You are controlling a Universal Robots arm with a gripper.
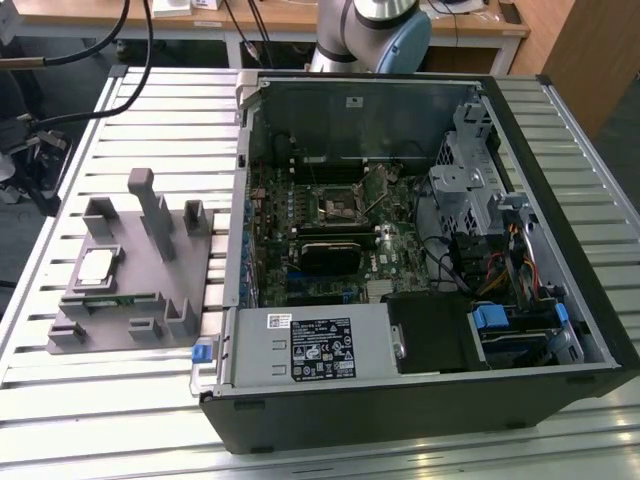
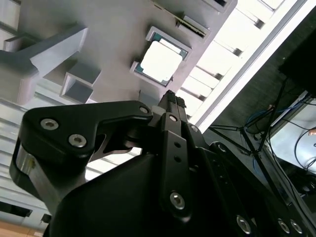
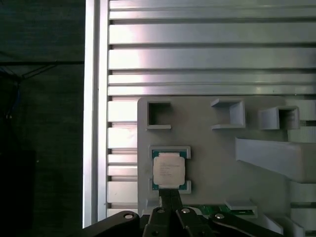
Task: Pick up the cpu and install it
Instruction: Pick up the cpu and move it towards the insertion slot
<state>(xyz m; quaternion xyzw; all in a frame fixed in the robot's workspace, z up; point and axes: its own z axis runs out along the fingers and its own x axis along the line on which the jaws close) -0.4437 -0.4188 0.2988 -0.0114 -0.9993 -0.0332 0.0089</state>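
Fixture: grey plastic fixture (image 1: 140, 290) with upright posts and pockets, flat on the desk, at the exterior view's left.
Desk: slatted aluminium desk (image 1: 100, 420).
Case: black computer case (image 1: 400, 405), open, just beside the fixture.
Inside: green motherboard (image 1: 300, 215); silver box (image 1: 310, 345) with white label.

cpu (image 3: 169, 169) top: a few rows of faint grey print on the pale lid, seen in the first wrist view; too fine to read.
silver box (image 1: 372, 318) label: large white and black label (image 1: 312, 350) on its top face, at the near edge of the computer case (image 1: 400, 400); rows of small print and symbols, none legible.
corner sticker (image 1: 278, 321): small, white, at the label's far corner toward the exterior view's left; unreadable.
back wall sticker (image 1: 354, 101): small, white, on the far inner wall of the case; unreadable.
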